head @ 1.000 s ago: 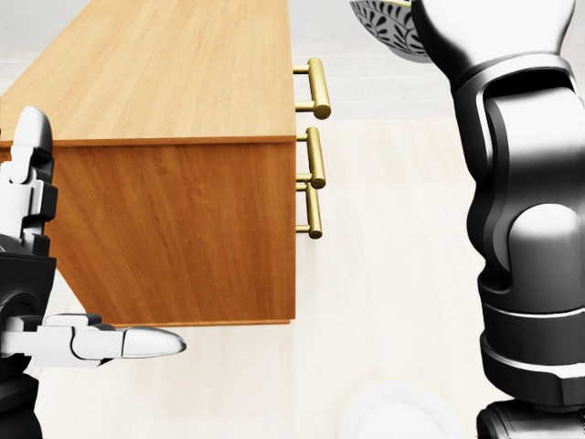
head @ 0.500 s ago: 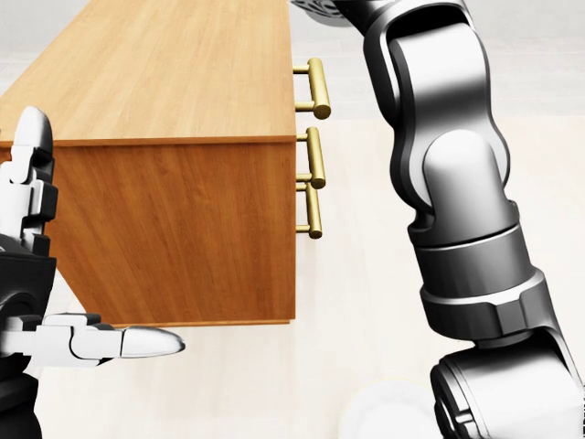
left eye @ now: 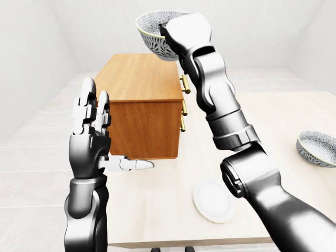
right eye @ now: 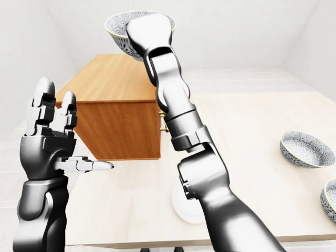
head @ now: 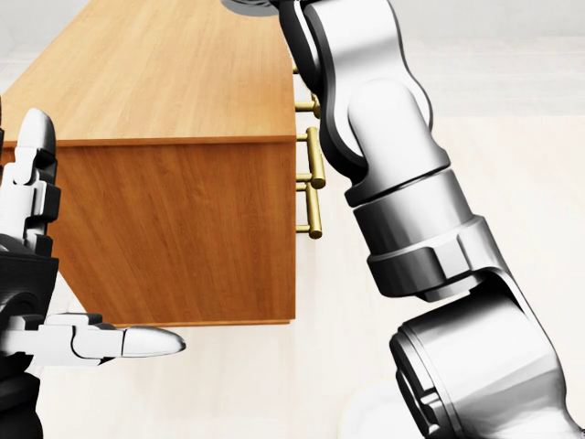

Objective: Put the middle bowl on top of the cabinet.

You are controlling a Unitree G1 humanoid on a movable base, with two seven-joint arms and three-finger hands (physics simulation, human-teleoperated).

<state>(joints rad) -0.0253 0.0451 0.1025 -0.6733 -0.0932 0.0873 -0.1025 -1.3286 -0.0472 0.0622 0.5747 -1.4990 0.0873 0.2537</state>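
We show the right hand (left eye: 187, 32) raised high and gripping the round, grey-and-white patterned bowl (left eye: 151, 32) by its right rim, though the hand's pale back hides most of the fingers. The bowl hangs well above the box-shaped, orange-brown wooden cabinet (left eye: 137, 83), seemingly over the far part of its top, and touches nothing but the hand. The left hand (left eye: 92, 137) stands open and empty to the near left of the cabinet, fingers upright and thumb pointing right. In our judgement the risks lie in the descent. A hold on one side of a smooth, apparently glazed rim may let the bowl tilt or slip, and a release from this height could make it bounce or roll on the hard, flat, finely grained top. A landing too near the square right edge could send it over the cylindrical brass-coloured handles (head: 315, 157). The bulky metallic forearm may also strike that edge. Below lies the pale wooden tabletop (left eye: 157, 210), carrying a flat white round plate (left eye: 213, 200) at the near side. At the right stand a similarly patterned bowl (right eye: 306, 148) and part of another (right eye: 329, 200).
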